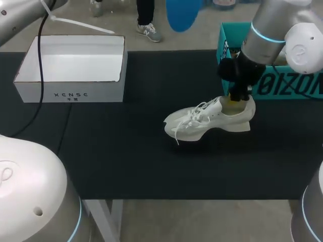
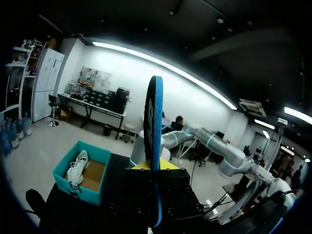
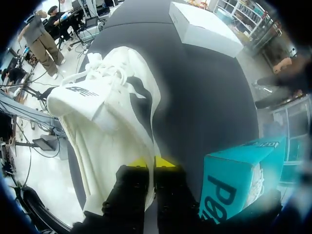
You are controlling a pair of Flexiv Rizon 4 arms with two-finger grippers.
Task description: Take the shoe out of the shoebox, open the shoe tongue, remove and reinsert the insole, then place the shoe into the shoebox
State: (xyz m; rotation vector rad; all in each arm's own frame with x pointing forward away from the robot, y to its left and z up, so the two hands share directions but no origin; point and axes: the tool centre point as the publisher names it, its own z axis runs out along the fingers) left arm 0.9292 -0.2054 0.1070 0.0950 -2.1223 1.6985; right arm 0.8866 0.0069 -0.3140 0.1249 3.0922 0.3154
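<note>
A white lace-up shoe [image 1: 209, 120] is held just above the black mat, toe toward the left. My right gripper [image 1: 236, 100] holds it up by the heel, shut on the heel collar. In the right wrist view the yellow tips of the right gripper [image 3: 151, 163] pinch the shoe's [image 3: 107, 112] rim, and the tongue and laces lie ahead. My left gripper [image 2: 154, 165] is held high, shut on a blue insole [image 2: 154, 122] that stands upright and edge-on between its fingers. The insole [image 1: 184, 12] shows at the head view's top edge.
An open white shoebox [image 1: 70, 68] stands at the back left of the mat. A teal shoebox [image 1: 282, 85] sits at the back right, just behind my right arm; in the left wrist view the teal shoebox [image 2: 80, 170] holds another white shoe.
</note>
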